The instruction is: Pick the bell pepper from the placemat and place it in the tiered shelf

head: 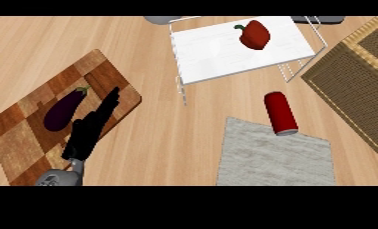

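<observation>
The red bell pepper with its green stem lies on the white top of the tiered shelf, toward its far right part. The grey placemat lies at the lower right with nothing resting fully on it. My left hand is at the lower left, fingers straight and pointing up over the cutting board, holding nothing. No right hand shows in the head view.
A wooden checkered cutting board at the left carries a dark purple eggplant. A red can lies on its side at the placemat's far edge. A woven brown basket stands at the right side.
</observation>
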Controlling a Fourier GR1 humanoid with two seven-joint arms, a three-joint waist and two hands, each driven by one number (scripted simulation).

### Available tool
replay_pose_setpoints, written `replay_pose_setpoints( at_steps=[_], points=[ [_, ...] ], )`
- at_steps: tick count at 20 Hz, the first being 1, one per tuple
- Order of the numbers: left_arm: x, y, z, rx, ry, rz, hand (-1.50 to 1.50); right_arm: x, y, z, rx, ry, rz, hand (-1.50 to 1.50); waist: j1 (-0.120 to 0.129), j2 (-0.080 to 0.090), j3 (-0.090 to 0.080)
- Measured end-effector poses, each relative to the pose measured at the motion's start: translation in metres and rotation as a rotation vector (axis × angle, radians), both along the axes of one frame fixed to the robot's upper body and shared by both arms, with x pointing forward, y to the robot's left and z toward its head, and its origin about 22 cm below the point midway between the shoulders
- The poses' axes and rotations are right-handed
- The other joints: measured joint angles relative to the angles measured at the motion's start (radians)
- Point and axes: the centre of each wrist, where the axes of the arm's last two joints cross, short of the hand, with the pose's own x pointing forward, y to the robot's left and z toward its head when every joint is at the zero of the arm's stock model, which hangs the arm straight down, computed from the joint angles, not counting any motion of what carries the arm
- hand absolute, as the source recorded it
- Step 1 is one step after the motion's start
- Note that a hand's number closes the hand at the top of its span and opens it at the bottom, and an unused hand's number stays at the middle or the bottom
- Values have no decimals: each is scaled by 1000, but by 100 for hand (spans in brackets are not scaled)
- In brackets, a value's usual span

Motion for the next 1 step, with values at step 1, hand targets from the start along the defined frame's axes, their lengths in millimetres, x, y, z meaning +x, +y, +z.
replay_pose_setpoints(
  at_steps=[1],
  points=[
    [0, 0, 0, -4, 4, -1, 0, -2, -3, 0, -5, 9, 5, -150, 0, 0, 0]
  ],
)
